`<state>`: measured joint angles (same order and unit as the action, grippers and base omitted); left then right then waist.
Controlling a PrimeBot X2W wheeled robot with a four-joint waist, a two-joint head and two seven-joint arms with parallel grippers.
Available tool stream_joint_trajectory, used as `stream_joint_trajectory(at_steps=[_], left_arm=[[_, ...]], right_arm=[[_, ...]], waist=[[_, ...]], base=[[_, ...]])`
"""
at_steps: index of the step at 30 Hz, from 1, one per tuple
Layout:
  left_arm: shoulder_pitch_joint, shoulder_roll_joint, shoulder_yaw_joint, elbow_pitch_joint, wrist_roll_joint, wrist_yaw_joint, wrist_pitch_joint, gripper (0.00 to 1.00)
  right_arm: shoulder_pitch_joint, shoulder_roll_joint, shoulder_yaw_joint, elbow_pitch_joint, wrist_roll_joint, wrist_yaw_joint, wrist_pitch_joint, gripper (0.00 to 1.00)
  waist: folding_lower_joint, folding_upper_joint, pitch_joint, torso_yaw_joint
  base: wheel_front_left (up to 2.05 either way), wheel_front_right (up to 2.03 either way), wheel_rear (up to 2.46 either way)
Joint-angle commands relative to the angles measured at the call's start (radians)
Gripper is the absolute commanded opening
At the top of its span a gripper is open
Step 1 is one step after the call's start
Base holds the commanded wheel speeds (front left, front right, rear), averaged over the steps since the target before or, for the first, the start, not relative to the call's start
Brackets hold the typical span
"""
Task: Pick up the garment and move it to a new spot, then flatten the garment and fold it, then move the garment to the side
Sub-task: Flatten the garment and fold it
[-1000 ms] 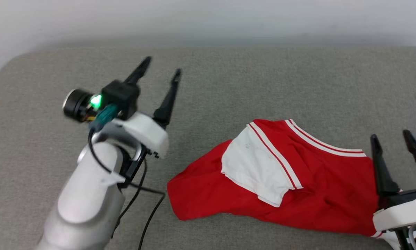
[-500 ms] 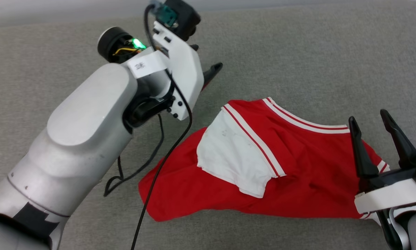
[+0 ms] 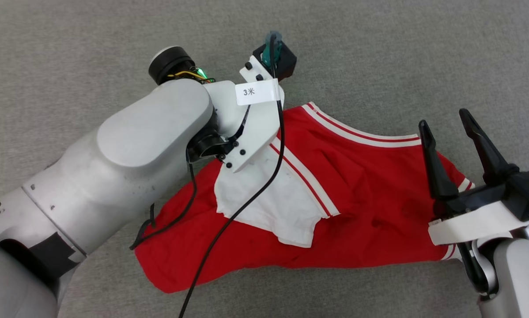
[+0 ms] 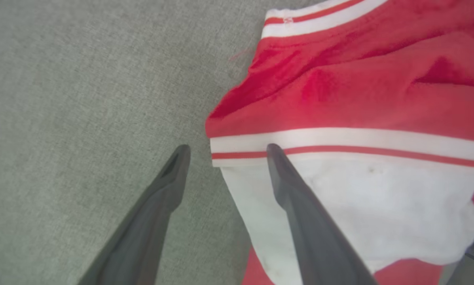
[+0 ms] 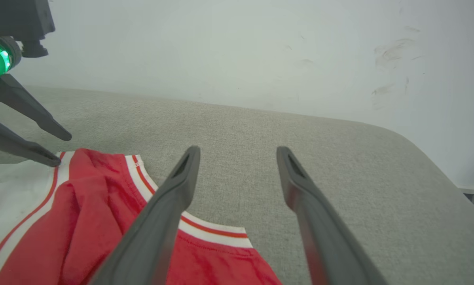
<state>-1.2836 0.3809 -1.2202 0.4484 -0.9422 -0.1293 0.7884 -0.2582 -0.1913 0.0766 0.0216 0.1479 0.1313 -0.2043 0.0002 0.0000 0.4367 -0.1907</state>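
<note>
The garment [image 3: 370, 194], red with a white sleeve and striped trim, lies crumpled on the grey cushion [image 3: 70, 44]. My left forearm [image 3: 149, 132] reaches over its left part and hides the fingers in the head view. In the left wrist view my left gripper [image 4: 228, 148] is open, pointing down at the garment [image 4: 359, 99]: one finger stands over the bare cushion, the other over the white sleeve by the striped seam. My right gripper [image 3: 445, 120] is open at the garment's right end, holding nothing. From the right wrist, the right gripper [image 5: 237, 149] sits above the striped collar edge and the left gripper [image 5: 61, 149] hovers at the garment [image 5: 82, 206].
A black cable [image 3: 229, 221] hangs from my left wrist across the garment. A pale wall [image 5: 221, 51] rises behind the cushion, whose rounded corner [image 5: 419, 150] lies to the right. Bare cushion stretches to the left and behind the garment.
The head camera has tilted down. My left arm has swung right and turned downward, from over the bare cushion to the garment's white sleeve. The right gripper stays open by the garment's right end.
</note>
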Motion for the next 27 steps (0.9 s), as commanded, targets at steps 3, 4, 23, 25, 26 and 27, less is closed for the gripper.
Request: stream_joint_trajectory(at_steps=[3, 4, 23, 25, 26, 27], left_arm=[[-0.022, -0.002, -0.039, 0.032, 0.013, -0.001, -0.001, 1.00], [-0.022, -0.001, -0.048, 0.038, 0.020, -0.001, 0.002, 1.00], [0.014, 0.043, -0.060, -0.123, 0.089, -0.001, -0.083, 0.00], [0.000, 0.061, -0.059, -0.167, 0.087, -0.001, -0.127, 0.00], [-0.004, 0.072, -0.060, -0.186, 0.083, -0.001, -0.148, 0.00], [-0.008, 0.084, -0.060, -0.207, 0.082, -0.001, -0.168, 0.00]], right_arm=[[-0.036, 0.013, 0.017, 0.016, -0.007, -0.001, -0.019, 1.00], [-0.040, 0.015, 0.020, 0.021, -0.007, -0.001, -0.022, 1.00], [-0.022, 0.011, -0.006, 0.059, -0.038, -0.001, -0.056, 1.00], [-0.006, 0.010, -0.010, 0.060, -0.038, -0.001, -0.058, 1.00], [0.000, 0.010, -0.013, 0.061, -0.038, -0.001, -0.058, 1.00], [0.006, 0.010, -0.016, 0.063, -0.037, -0.001, -0.058, 1.00]], waist=[[-0.0002, 0.0000, 0.038, -0.032], [-0.0002, 0.0000, 0.045, -0.035], [-0.0002, 0.0000, 0.001, 0.028], [-0.0002, 0.0000, -0.019, 0.045], [-0.0002, 0.0000, -0.029, 0.054], [-0.0002, 0.0000, -0.040, 0.064]], base=[[0.00, 0.00, 0.00], [0.00, 0.00, 0.00], [0.00, 0.00, 0.00], [0.00, 0.00, 0.00], [0.00, 0.00, 0.00], [0.00, 0.00, 0.00]])
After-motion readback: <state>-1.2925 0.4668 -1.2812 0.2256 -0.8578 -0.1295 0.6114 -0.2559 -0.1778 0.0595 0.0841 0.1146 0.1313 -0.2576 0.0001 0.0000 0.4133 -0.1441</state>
